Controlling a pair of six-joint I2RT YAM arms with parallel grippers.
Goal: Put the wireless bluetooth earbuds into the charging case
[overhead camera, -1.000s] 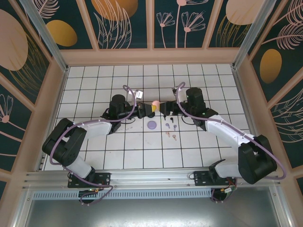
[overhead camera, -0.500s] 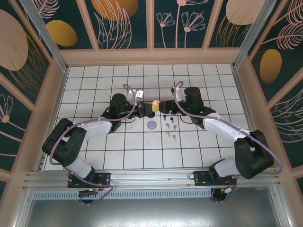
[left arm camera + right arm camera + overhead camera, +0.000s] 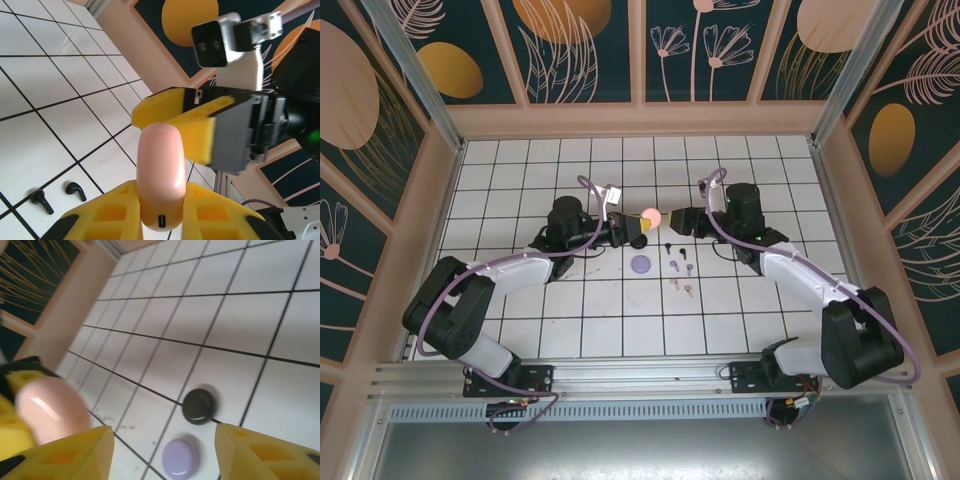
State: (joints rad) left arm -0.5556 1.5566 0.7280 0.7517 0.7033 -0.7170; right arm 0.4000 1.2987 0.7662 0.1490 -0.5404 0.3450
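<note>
Left gripper [image 3: 636, 230] of mine pinches the pink charging case [image 3: 160, 175] by its lower end, holding it upright and clear of the counter, with the charging port facing my wrist camera. My right gripper [image 3: 671, 222] hovers just right of the case with its fingers [image 3: 197, 132] spread, not touching it. The case looks shut, so I judge the step in hand to be opening its lid; no bud has gone in yet. Next, the right fingers would need to straddle the top half and close on it while the left grips firmly below. A lilac case [image 3: 180, 458] and a black case [image 3: 199, 406] lie on the counter beneath. The earbuds sit loose nearby: a black pair [image 3: 75, 189], a lilac pair [image 3: 688, 268] and a pink pair [image 3: 687, 290]. The counter [image 3: 520, 180] is white tile with dark grout. Teal walls [image 3: 585, 50] printed with orange and pink plants close it in.
</note>
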